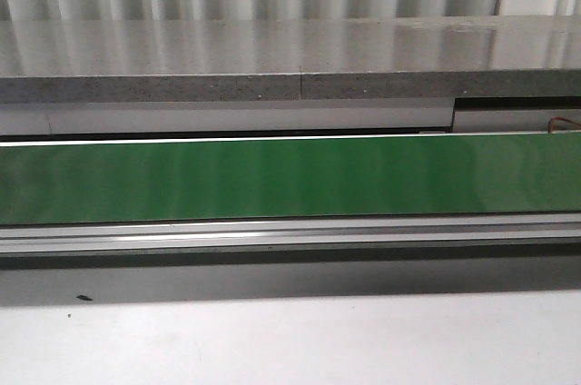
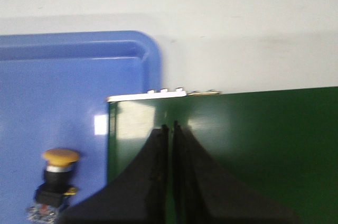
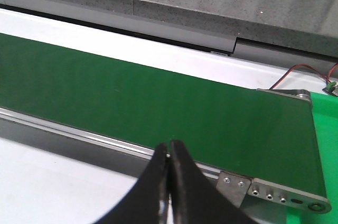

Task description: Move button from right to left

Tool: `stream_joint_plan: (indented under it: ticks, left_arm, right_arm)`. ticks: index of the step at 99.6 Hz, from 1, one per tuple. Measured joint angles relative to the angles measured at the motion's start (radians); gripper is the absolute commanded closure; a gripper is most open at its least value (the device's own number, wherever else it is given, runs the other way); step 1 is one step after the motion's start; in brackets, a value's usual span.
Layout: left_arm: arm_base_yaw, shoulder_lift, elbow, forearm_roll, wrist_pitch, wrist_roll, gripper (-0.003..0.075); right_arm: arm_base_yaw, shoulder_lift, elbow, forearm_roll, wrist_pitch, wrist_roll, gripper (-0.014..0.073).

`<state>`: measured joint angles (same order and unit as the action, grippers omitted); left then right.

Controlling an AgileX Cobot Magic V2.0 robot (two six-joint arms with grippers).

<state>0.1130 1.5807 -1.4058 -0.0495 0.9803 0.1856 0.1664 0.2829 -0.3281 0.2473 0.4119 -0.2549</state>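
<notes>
Belt [image 1: 290, 176] fills my front view: a long green strip running side to side, with a grey stone-like ledge [image 1: 227, 63] behind it and pale tabletop [image 1: 318, 340] in front. Neither arm shows in that view, and neither does the button.

From my left wrist camera I see the button [image 2: 54, 184] on a blue tray [image 2: 63, 86]. Its yellow cap is uppermost in that picture, the black collar under it, and the contact block is cut off by the picture's edge. It sits just beside the belt's end, where a thin metal strip [image 2: 158, 95] with small screws caps the green surface. The left gripper [image 2: 170, 129] hangs over the belt, apart from the button, its two black fingers [image 2: 142, 182] pressed together with only a hairline between the tips, and nothing held in them.

My right wrist camera looks across the other end of the belt, where a metal bracket [image 3: 274, 192] with bolts and a red wire [image 3: 296, 73] show. The right gripper [image 3: 169, 145] is likewise closed, tips meeting over the belt's near rail, with nothing in its grip.
</notes>
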Motion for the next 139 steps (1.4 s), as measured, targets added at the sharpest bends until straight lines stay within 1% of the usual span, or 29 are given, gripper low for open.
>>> stream_joint_plan:
  ticks: [10, 22, 36, 50, 72, 97, 117, 139]
  left_arm:
    - [-0.082, -0.034, 0.027, -0.037, -0.03, -0.001, 0.0741]
    - [-0.156, -0.081, 0.071, -0.084, -0.077, -0.003, 0.0741]
    - [-0.215, -0.157, 0.144, -0.155, -0.152, -0.007, 0.0741]
    - [-0.253, -0.253, 0.227, -0.178, -0.203, -0.007, 0.0741]
    - [-0.269, -0.436, 0.383, -0.184, -0.266, -0.007, 0.0741]
    - [-0.269, -0.697, 0.616, -0.186, -0.371, -0.009, 0.0741]
    - [-0.269, -0.91, 0.758, -0.186, -0.397, -0.01, 0.0741]
    - [-0.269, -1.137, 0.877, -0.181, -0.411, -0.01, 0.0741]
  right_arm:
    - [0.0, 0.0, 0.0, 0.0, 0.0, 0.0, 0.0662]
    - [0.0, 0.0, 0.0, 0.0, 0.0, 0.0, 0.0662]
    - [0.0, 0.0, 0.0, 0.0, 0.0, 0.0, 0.0662]
    - [0.0, 0.0, 0.0, 0.0, 0.0, 0.0, 0.0662]
    - [0.0, 0.0, 0.0, 0.0, 0.0, 0.0, 0.0662]
    - [0.0, 0.0, 0.0, 0.0, 0.0, 0.0, 0.0662]
    - [0.0, 0.0, 0.0, 0.0, 0.0, 0.0, 0.0662]
    - [0.0, 0.0, 0.0, 0.0, 0.0, 0.0, 0.0662]
